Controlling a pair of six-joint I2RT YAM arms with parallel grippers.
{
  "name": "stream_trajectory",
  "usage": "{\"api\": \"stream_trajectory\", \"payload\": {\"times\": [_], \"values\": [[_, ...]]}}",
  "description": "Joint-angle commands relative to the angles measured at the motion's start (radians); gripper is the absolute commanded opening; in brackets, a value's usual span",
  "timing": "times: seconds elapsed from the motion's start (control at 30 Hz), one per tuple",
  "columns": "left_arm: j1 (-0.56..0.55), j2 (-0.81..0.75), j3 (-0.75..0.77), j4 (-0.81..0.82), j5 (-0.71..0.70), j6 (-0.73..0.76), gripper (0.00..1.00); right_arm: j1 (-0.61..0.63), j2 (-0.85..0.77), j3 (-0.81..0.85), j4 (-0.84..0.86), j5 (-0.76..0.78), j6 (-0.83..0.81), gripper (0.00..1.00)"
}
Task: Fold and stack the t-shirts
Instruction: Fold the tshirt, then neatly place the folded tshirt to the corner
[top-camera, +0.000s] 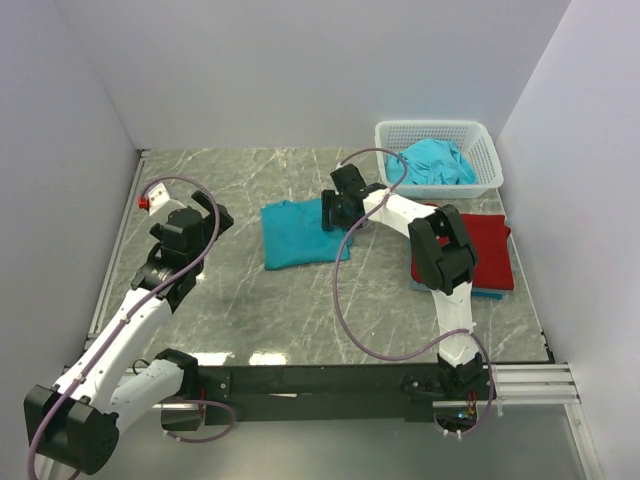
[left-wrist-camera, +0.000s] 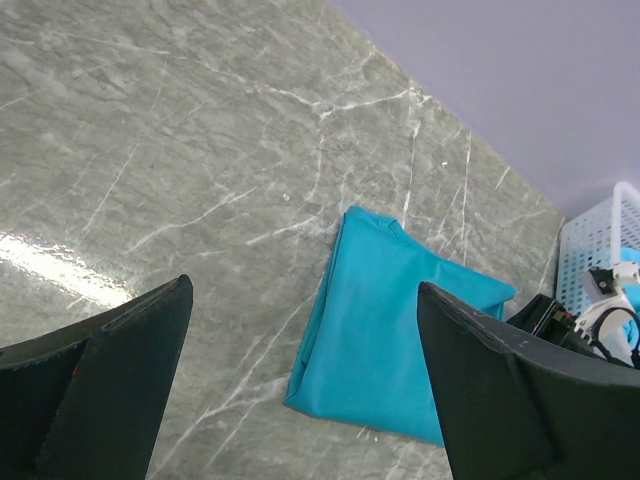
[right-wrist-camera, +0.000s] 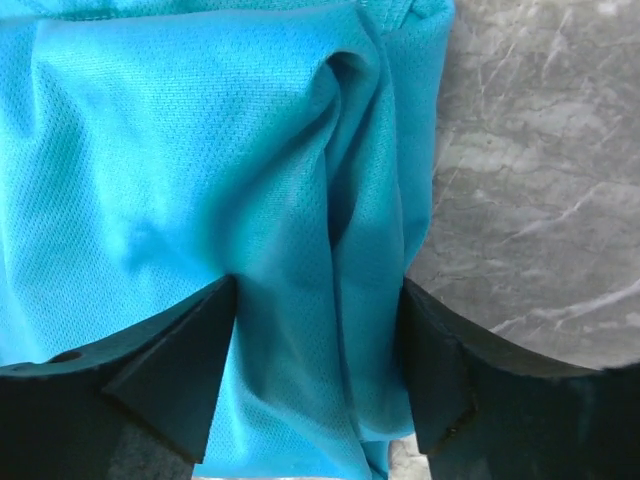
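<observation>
Since the right claw (right-wrist-camera: 315, 290) sits part open astride a bunched ridge at the right edge of the teal shirt (top-camera: 300, 235), with no firm pinch that I can see, the main risk is a bad bite. It may catch only the top layer, so a lift would peel the fold open instead of carrying the whole shirt. Too shallow and the cloth slips out mid-move; too deep and the fingertips drag on the worktop (top-camera: 250, 310). The shirt looks partly folded and lies mid-worktop, well apart from the stack at right: red shirt (top-camera: 485, 250) on a bottom shirt (top-camera: 490, 293), teal, only its near edge showing. A one-sided carry would let the free end trail and could rumple the red shirt on landing. The cable (top-camera: 338, 300) loops beside the teal shirt, a possible snag. Left claw (left-wrist-camera: 305, 290) is wide open, holds nothing and hovers over bare worktop left of the shirt, so no support on that side. Basket (top-camera: 430, 127) at far right holds a crumpled teal heap (top-camera: 435, 160), unfolded, count unclear.
</observation>
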Motion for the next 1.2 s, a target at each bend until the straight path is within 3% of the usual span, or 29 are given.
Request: {"api": "stream_trajectory", "payload": {"times": [0.0,0.33,0.6,0.87,1.17], "values": [[0.007,-0.037,0.003,-0.005,-0.029,-0.001,0.99,0.013,0.036,0.024,-0.042,0.006,0.015,0.68],[0.013,-0.055,-0.006,-0.011,-0.040,0.002,0.99,0.047,0.004,-0.020,0.003,-0.113,0.003,0.24],[0.015,-0.061,-0.008,-0.014,-0.041,0.002,0.99,0.058,-0.083,-0.100,0.006,-0.132,-0.037,0.00],[0.015,-0.057,-0.005,-0.021,-0.043,0.005,0.99,0.071,-0.309,-0.292,-0.080,0.077,-0.125,0.00],[0.021,-0.064,0.001,-0.048,-0.063,-0.009,1.00,0.070,-0.584,-0.427,-0.232,0.457,-0.152,0.00]]}}
